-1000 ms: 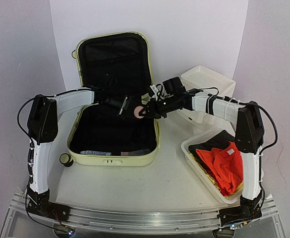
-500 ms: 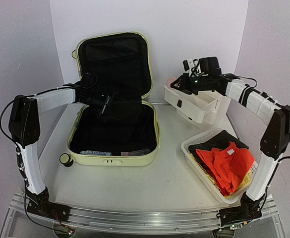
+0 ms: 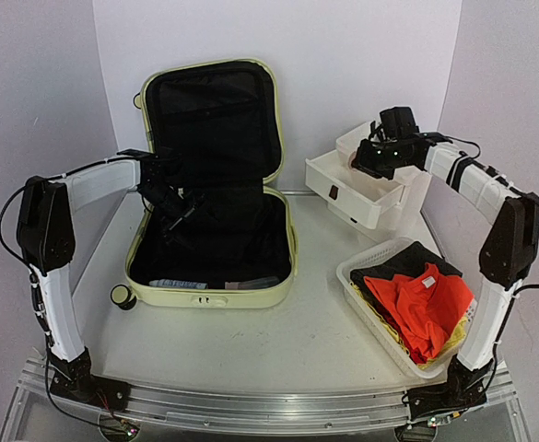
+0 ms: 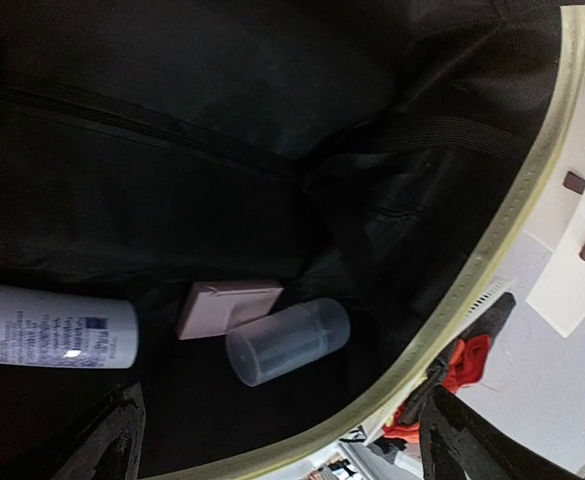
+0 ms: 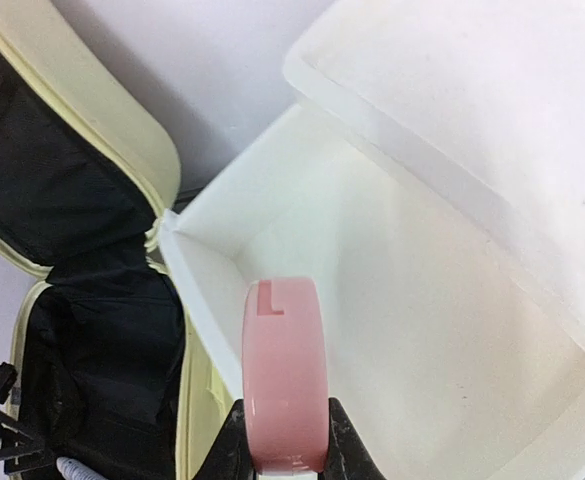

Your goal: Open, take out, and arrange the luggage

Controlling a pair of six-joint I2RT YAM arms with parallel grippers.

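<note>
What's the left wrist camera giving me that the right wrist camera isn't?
Left wrist only: a white bottle, a flat pink box and a clear capped container lying in the luggage base, with the left gripper open toward them. Right wrist only: the right gripper shut on a pink disc, and the inside of the open white drawer. Both: the luggage's yellow-green rim and black lining.

White spray can (image 4: 47, 335) cut off by left edge in left wrist view, label text unreadable; pink object (image 5: 285, 370) and right gripper (image 5: 285, 450) cropped at the bottom edge.
</note>
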